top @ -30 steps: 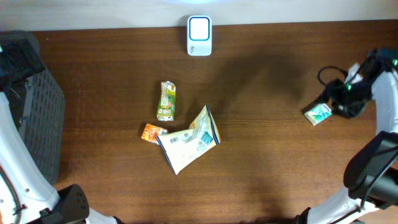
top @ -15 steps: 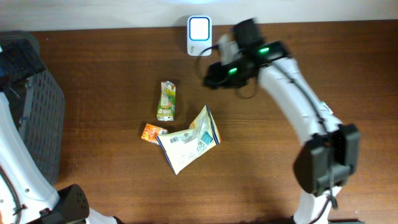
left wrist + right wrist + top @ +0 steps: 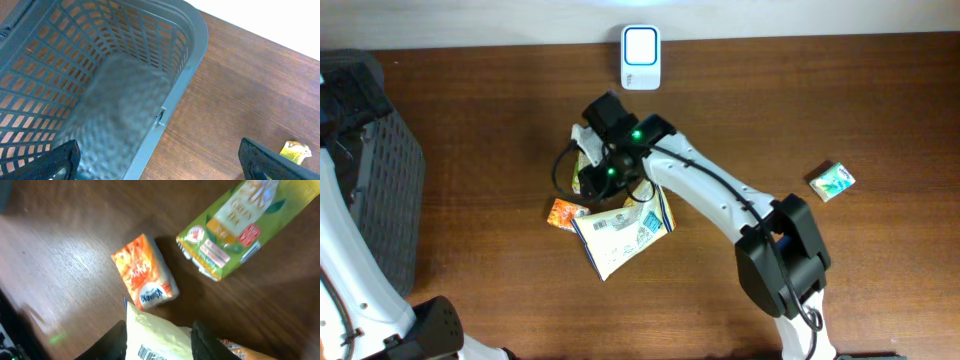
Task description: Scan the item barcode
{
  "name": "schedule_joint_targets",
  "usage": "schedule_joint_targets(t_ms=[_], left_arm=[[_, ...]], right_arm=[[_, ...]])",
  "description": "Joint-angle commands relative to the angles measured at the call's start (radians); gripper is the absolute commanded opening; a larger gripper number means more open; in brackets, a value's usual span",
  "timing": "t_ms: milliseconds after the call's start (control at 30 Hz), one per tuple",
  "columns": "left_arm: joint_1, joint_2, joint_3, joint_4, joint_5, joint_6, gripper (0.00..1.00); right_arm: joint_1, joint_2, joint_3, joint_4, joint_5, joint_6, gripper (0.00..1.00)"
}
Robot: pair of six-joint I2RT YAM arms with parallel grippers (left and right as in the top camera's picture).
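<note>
The white scanner (image 3: 640,57) stands at the table's far edge. In the middle lie a white snack bag (image 3: 623,228) with a printed barcode, a green tea carton (image 3: 588,160) and a small orange packet (image 3: 565,213). My right gripper (image 3: 605,172) hovers over this pile. In the right wrist view the right gripper (image 3: 160,342) is open, its fingers astride the bag's (image 3: 160,340) upper edge, with the orange packet (image 3: 145,275) and the green carton (image 3: 250,220) beyond. My left gripper (image 3: 162,165) is wide open and empty above the basket rim (image 3: 185,75).
A grey mesh basket (image 3: 375,200) sits at the table's left edge. A small green-and-white packet (image 3: 832,181) lies alone at the right. The right arm's links (image 3: 720,200) stretch from the front right across to the middle. The yellow-green carton's tip (image 3: 295,151) shows in the left wrist view.
The right arm swung from the small packet at the far right, past the scanner, down to the pile in the middle. Its jaws narrowed. The left arm stayed still.
</note>
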Motion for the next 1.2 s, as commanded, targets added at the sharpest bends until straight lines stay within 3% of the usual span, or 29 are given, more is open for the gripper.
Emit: schedule_joint_targets(t_ms=[0, 167, 267, 300, 367, 400, 667, 867, 1033, 1167], left_arm=[[0.003, 0.003, 0.009, 0.002, 0.000, 0.016, 0.99], [0.003, 0.003, 0.009, 0.002, 0.000, 0.016, 0.99], [0.003, 0.003, 0.009, 0.002, 0.000, 0.016, 0.99], [0.003, 0.003, 0.009, 0.002, 0.000, 0.016, 0.99], [0.003, 0.003, 0.009, 0.002, 0.000, 0.016, 0.99], [0.003, 0.003, 0.009, 0.002, 0.000, 0.016, 0.99], [0.003, 0.003, 0.009, 0.002, 0.000, 0.016, 0.99], [0.003, 0.003, 0.009, 0.002, 0.000, 0.016, 0.99], [0.003, 0.003, 0.009, 0.002, 0.000, 0.016, 0.99], [0.003, 0.003, 0.009, 0.002, 0.000, 0.016, 0.99]], right_arm=[[-0.069, 0.004, 0.041, -0.090, 0.038, 0.014, 0.45], [-0.176, 0.004, 0.091, -0.320, -0.003, 0.013, 0.51], [-0.178, 0.005, 0.084, -0.367, -0.007, -0.011, 0.48], [-0.171, 0.005, 0.084, -0.370, -0.008, -0.010, 0.38], [-0.143, 0.005, 0.079, -0.373, -0.007, -0.009, 0.10], [-0.121, 0.005, 0.072, -0.374, -0.007, -0.002, 0.04], [-0.027, 0.005, -0.040, -0.332, 0.035, 0.157, 0.04], [-0.034, 0.009, -0.247, -0.121, 0.046, 0.264, 0.04], [-0.105, 0.051, -0.296, -0.068, -0.040, 0.287, 0.25], [-0.155, 0.037, -0.250, -0.073, -0.074, 0.218, 0.34]])
